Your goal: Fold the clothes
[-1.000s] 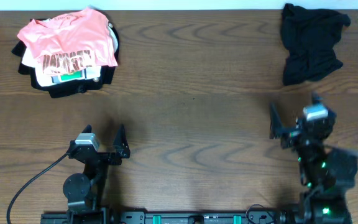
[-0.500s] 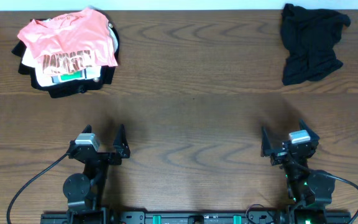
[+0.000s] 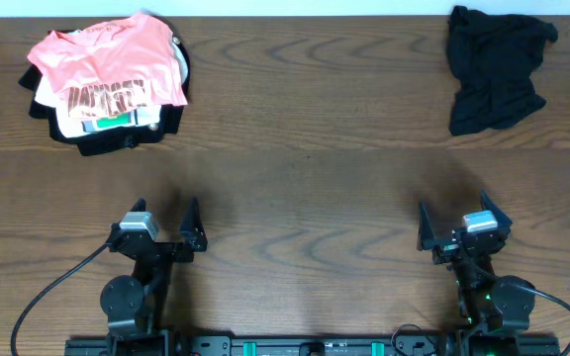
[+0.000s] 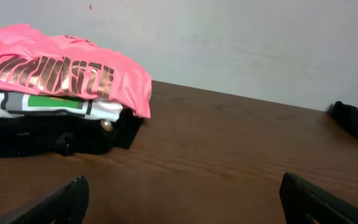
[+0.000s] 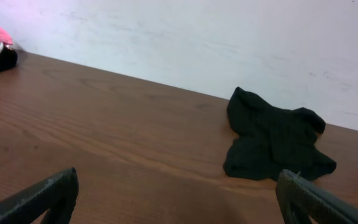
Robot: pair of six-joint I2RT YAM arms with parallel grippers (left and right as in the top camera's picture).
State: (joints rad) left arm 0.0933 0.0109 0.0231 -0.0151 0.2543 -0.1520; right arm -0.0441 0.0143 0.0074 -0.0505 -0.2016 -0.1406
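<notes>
A salmon-pink T-shirt (image 3: 107,59) with a dark striped print lies on top of a pile of white and black clothes (image 3: 117,133) at the table's far left; it also shows in the left wrist view (image 4: 67,62). A crumpled black garment (image 3: 493,69) lies at the far right, and shows in the right wrist view (image 5: 272,140). My left gripper (image 3: 161,222) is open and empty near the front edge, far from the pile. My right gripper (image 3: 455,222) is open and empty at the front right.
The brown wooden table (image 3: 305,168) stretches between the two heaps. A white wall (image 4: 241,43) runs behind its far edge. Cables and the arm bases (image 3: 315,346) sit along the front edge.
My right arm has drawn back from the right side toward the front edge and lowered, still above the table. The left arm and the clothes have not moved.
</notes>
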